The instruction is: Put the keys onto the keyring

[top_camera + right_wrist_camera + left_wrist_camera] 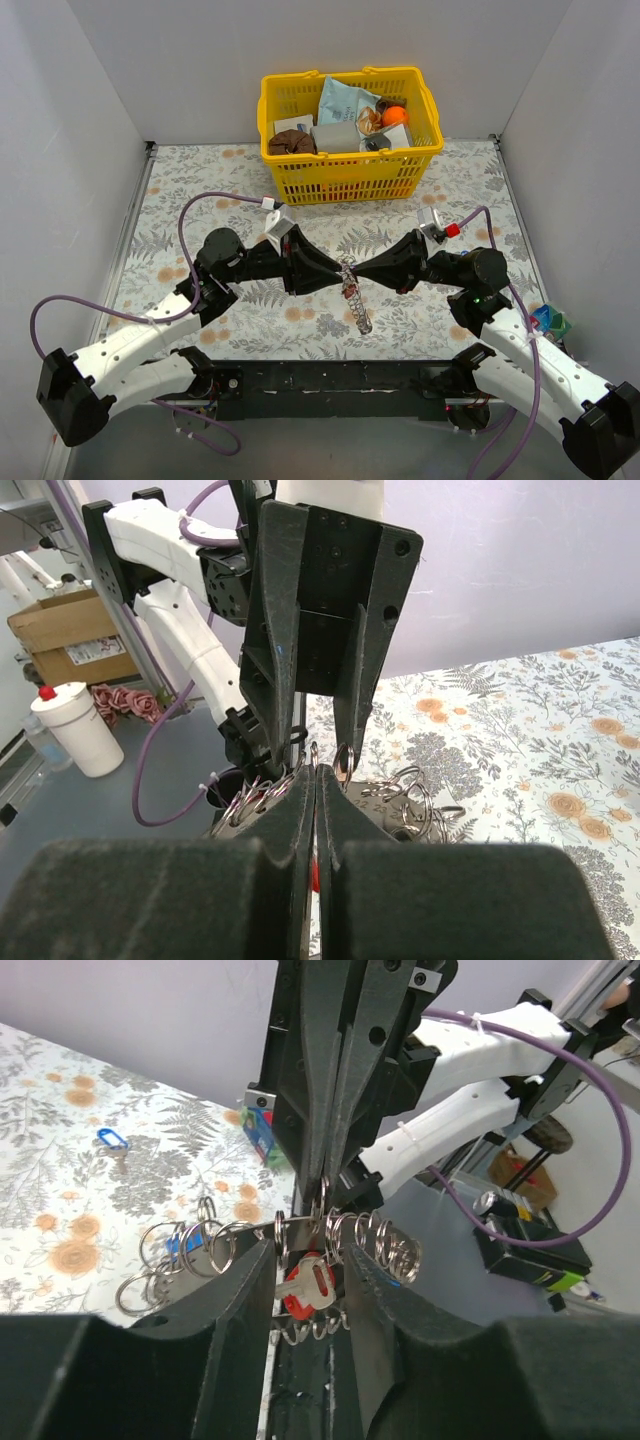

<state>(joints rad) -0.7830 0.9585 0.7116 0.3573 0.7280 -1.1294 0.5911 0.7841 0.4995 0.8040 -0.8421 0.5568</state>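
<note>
"Where are the rings?"
"Hanging over the tabletop. The right hand, pressed tight, pinches one. The left hand sits round the red key. Squeezing? Can't tell. A yellow basket stands behind."

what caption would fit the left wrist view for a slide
Right claw pinches a chain of key rings while the left claw brackets a red-headed key.

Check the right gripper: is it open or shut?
Shut. In the right wrist view, the right gripper has its fingers pressed together with no gap, tips pinching among the wire rings.
</note>
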